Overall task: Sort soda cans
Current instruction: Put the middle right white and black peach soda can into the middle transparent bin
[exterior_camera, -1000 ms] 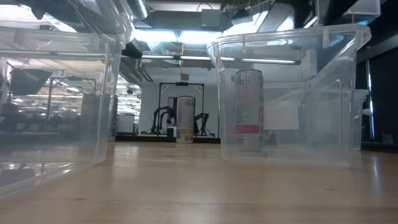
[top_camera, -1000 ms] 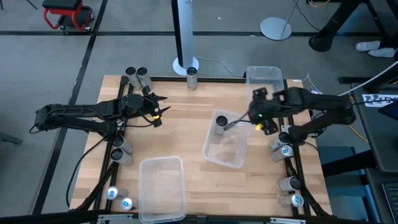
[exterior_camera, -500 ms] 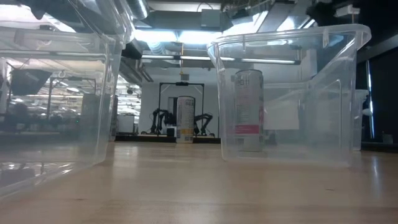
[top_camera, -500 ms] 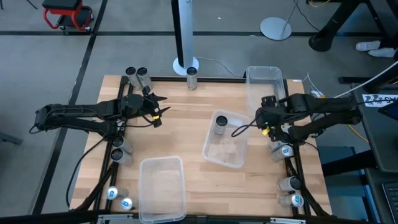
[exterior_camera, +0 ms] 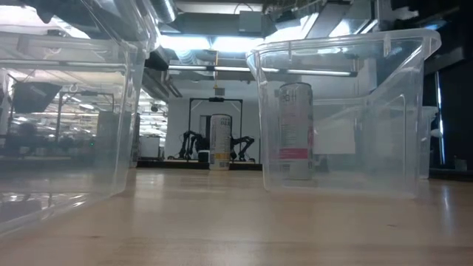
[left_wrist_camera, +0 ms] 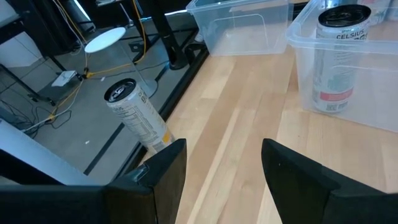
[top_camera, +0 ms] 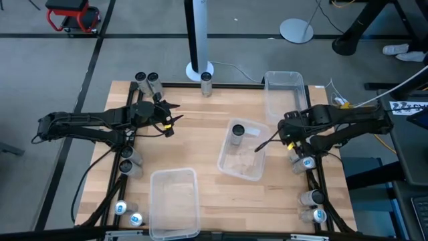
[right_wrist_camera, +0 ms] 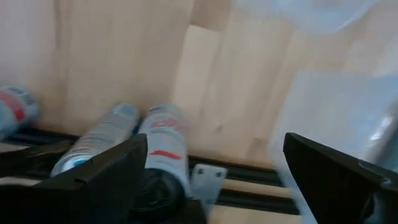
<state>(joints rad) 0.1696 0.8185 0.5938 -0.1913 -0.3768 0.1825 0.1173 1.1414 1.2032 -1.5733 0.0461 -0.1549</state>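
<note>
R gripper (top_camera: 289, 136) — over the table's right edge, just beside the middle bin (top_camera: 242, 151), fingers (right_wrist_camera: 102, 171) spread wide, nothing between them. R wrist view: two cans (right_wrist_camera: 163, 143) lying side by side past the fingers, by the dark frame rail (right_wrist_camera: 242, 177).

L gripper (top_camera: 168, 118) — over the table's left part, arm reaching in from the left edge, fingers (left_wrist_camera: 165, 177) apart, empty. L wrist view: one dark-top can (left_wrist_camera: 134, 115) tilted at the table edge, just beyond the fingers.

Soda cans, by location:
- 1 upright inside middle bin, dark top (top_camera: 237, 134); grey side w/ pink band in low view (exterior_camera: 295, 131).
- 1 upright at far edge, beside the white pole base (top_camera: 206, 84).
- 2 at far-left corner (top_camera: 147, 82), dark tops.
- 2 on left edge (top_camera: 127, 161).
- 2 at near-left corner (top_camera: 128, 213), pale blue tops.
- Right edge: cluster by R gripper (top_camera: 304, 158), incl. one pale blue top.
- Near-right corner: 2 more (top_camera: 313, 206).

Bins: clear, 3 total — middle, far-right (top_camera: 284, 90), near-left (top_camera: 174, 201). Last two hold no cans.

Table (top_camera: 200, 127): light wood, dark frame.
</note>
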